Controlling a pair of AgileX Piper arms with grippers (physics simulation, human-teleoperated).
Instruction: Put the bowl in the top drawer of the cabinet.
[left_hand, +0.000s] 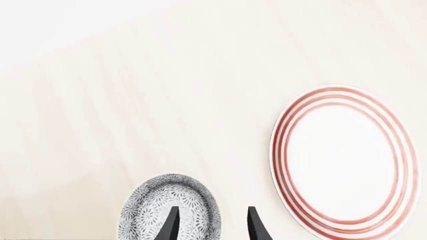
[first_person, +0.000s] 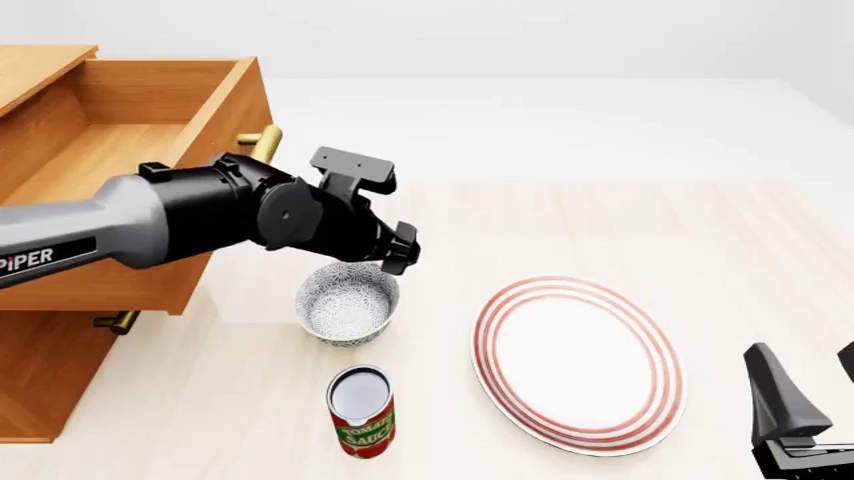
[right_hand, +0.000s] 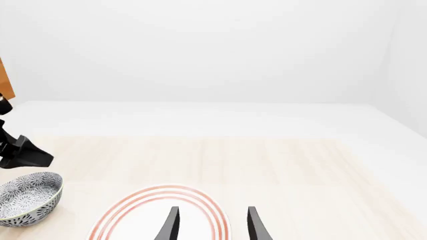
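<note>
The bowl (first_person: 347, 303), white with a dense dark speckle pattern, stands upright on the table in front of the cabinet (first_person: 40, 390). My left gripper (first_person: 398, 252) hovers just above the bowl's far rim. In the left wrist view the left gripper (left_hand: 212, 227) is open, with one finger over the bowl (left_hand: 167, 210) and the other beside it. The top drawer (first_person: 80, 160) is pulled out and its inside is bare. My right gripper (first_person: 810, 385) stands open at the near right, beside the plate and holding nothing. The right wrist view shows the bowl (right_hand: 27, 197) far off to one side.
A large white plate with red rings (first_person: 577, 362) lies to the right of the bowl. A red tomato sauce can (first_person: 362, 410) stands just in front of the bowl. The top drawer's brass handle (first_person: 260, 145) is near my left arm. The lower drawer's handle (first_person: 120, 322) juts out below.
</note>
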